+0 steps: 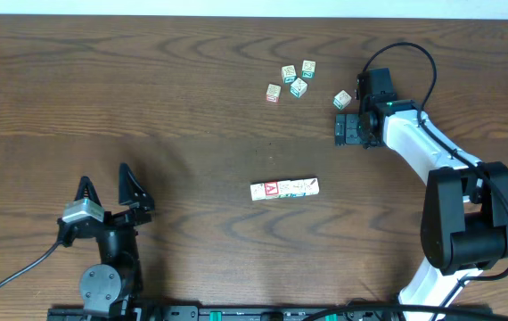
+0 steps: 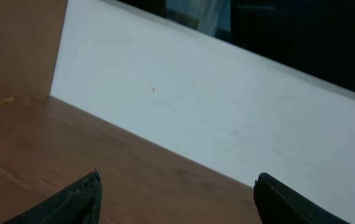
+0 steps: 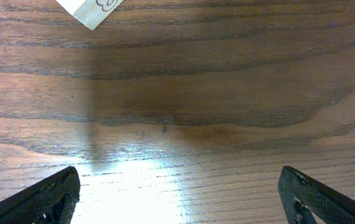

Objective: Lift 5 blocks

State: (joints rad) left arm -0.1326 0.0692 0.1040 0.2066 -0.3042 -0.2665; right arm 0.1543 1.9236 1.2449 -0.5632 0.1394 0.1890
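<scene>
Five loose blocks lie at the far middle of the table: a cluster of four and one apart on its right. More blocks form a touching row at the table's middle, one with a red face. My right gripper hangs open just in front of the lone block, holding nothing. In the right wrist view its gripper frames bare wood, with a cream block corner at the top left. My left gripper moves above the table, open and empty at the front left, far from all blocks; its gripper faces the wall.
The dark wooden table reaches a white wall at its far edge. A wooden panel stands at the left in the left wrist view. The right arm spans the right side. Cables trail from both grippers.
</scene>
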